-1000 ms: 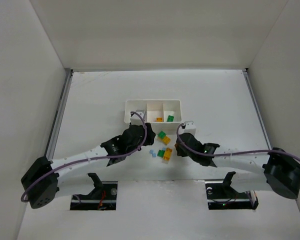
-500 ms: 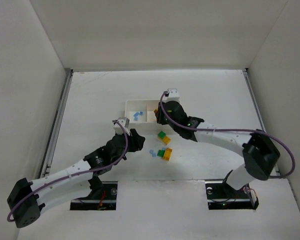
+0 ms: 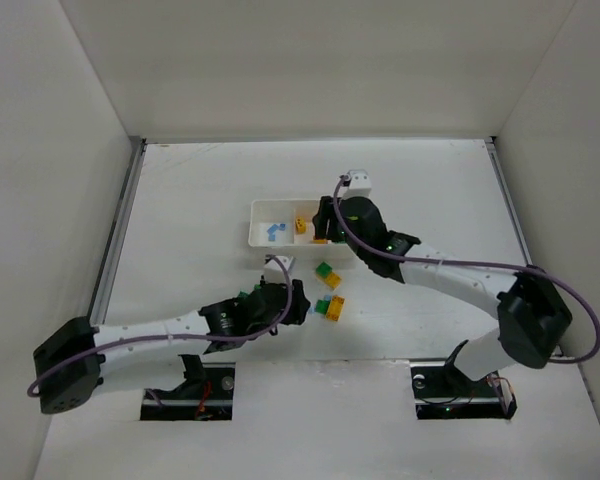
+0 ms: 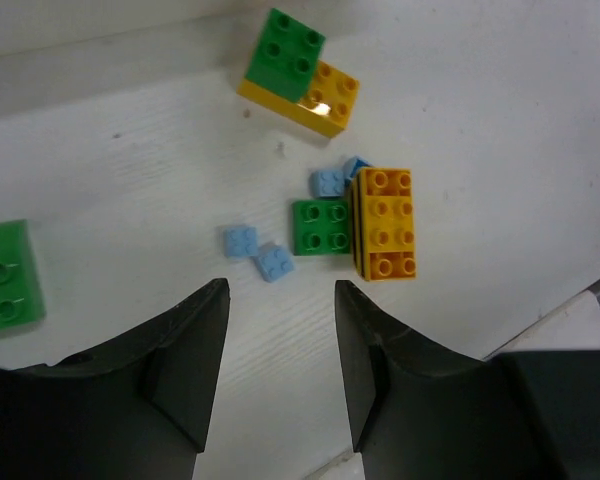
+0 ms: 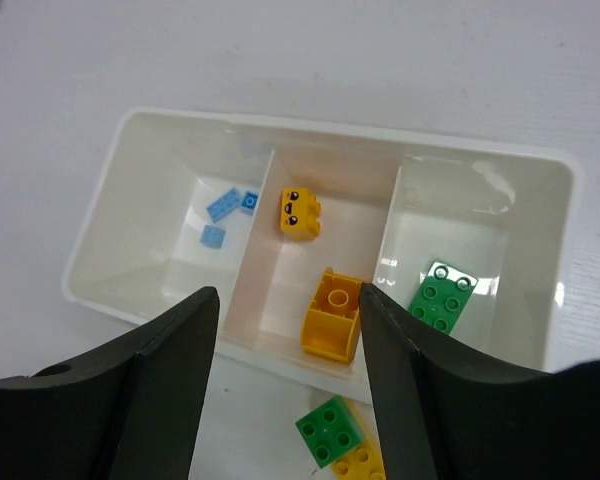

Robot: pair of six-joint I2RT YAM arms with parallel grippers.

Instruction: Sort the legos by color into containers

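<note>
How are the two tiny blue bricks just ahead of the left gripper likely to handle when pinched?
The blue bricks look rigid and very light, being flat and far narrower than the left gripper's open gap. They touch corner to corner, so one probably nudges the other. Flat, they should slide rather than roll.

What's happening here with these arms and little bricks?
Toy bricks are being sorted by colour into a white tray. It holds blue bricks at one end, yellow ones in the middle, a green brick at the other end. The right gripper hangs open above it; the left gripper, open and empty, hovers over the loose bricks.
</note>
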